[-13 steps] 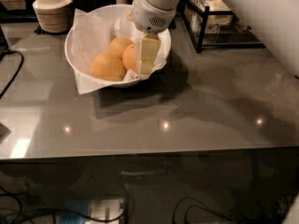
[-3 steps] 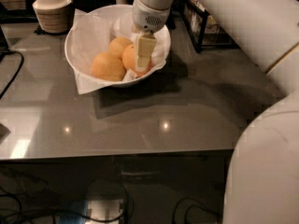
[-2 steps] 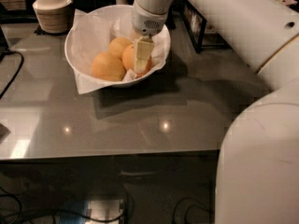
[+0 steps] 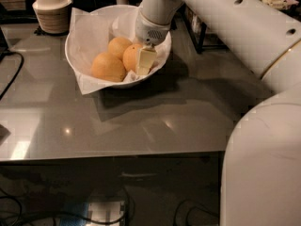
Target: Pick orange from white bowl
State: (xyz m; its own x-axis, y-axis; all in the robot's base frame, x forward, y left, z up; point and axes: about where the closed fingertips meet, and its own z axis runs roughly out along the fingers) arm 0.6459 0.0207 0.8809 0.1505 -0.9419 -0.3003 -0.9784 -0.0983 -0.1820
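Since the earlier views the arm (image 4: 221,13) has swung across the right of the scene, and a broad white link (image 4: 263,168) now fills the near right corner where the table's edge was open before; the gripper (image 4: 145,64) itself has moved lower and is still down inside the white bowl (image 4: 67,48). Its pale tip rests against the right-hand side of the orange (image 4: 130,58), hiding part of the fruit, and whether it is spread or clamped on the orange cannot be told from this angle. That orange lies toward the bowl's right half, on crumpled white paper (image 4: 91,32) that lines the bowl and spills over its rim at the left and at the front. Touching it are two paler fruits: one (image 4: 117,46) just behind it, the other (image 4: 107,67) to its left and nearer the bowl's front wall. Bowl and contents sit on a glossy grey table (image 4: 141,121), in the left half and close to the far edge, with a wide bare stretch between it and the near edge. A stack of small ribbed beige bowls (image 4: 51,12) stands at the far left corner, apart from the white one. Behind the arm, along the far edge toward the right, a dark rack (image 4: 200,29) is partly visible. A black cable (image 4: 10,81) curves over the left edge.
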